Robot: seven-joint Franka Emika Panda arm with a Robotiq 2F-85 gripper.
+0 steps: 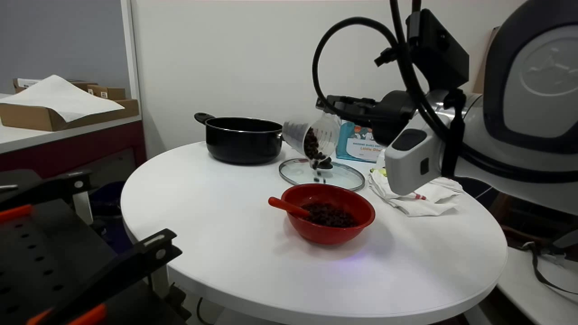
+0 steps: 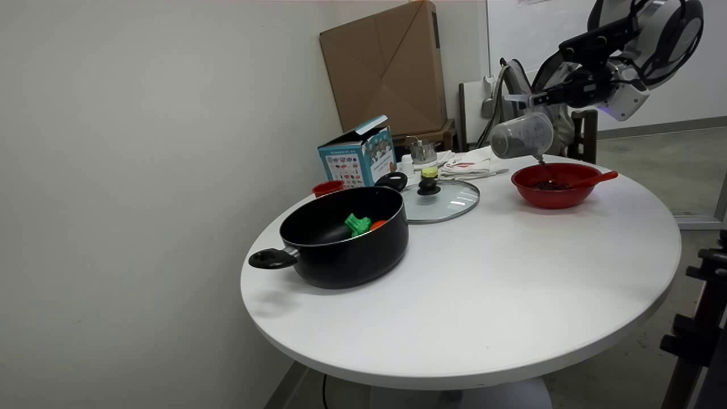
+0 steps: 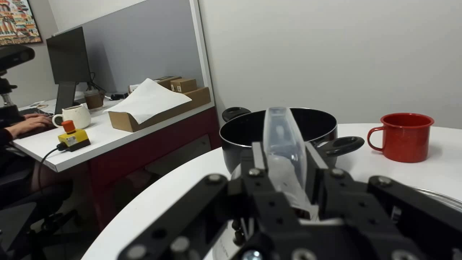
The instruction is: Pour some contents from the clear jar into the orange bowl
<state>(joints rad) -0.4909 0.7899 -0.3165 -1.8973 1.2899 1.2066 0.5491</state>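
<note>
The clear jar (image 1: 333, 128) is tilted in the air above the far side of the orange bowl (image 1: 334, 235), which looks red. Dark contents (image 1: 310, 144) lie along the jar's lower side, and a few pieces fall from it toward the bowl. Dark pieces fill the bowl's bottom, with a red spoon (image 1: 289, 206) resting in it. The jar (image 2: 522, 136) and bowl (image 2: 551, 199) also show in an exterior view. My gripper (image 3: 284, 159) is shut on the jar's translucent handle (image 3: 283, 131) in the wrist view. There the fingers hide most of the jar; the bowl is mostly hidden.
A black pot (image 1: 244, 142) stands at the back, holding green and orange items (image 2: 358, 225). A glass lid (image 1: 350, 178) lies flat behind the bowl. A white cloth (image 1: 424, 203), a blue box (image 2: 352, 162) and a red cup (image 3: 407, 139) are also on the table.
</note>
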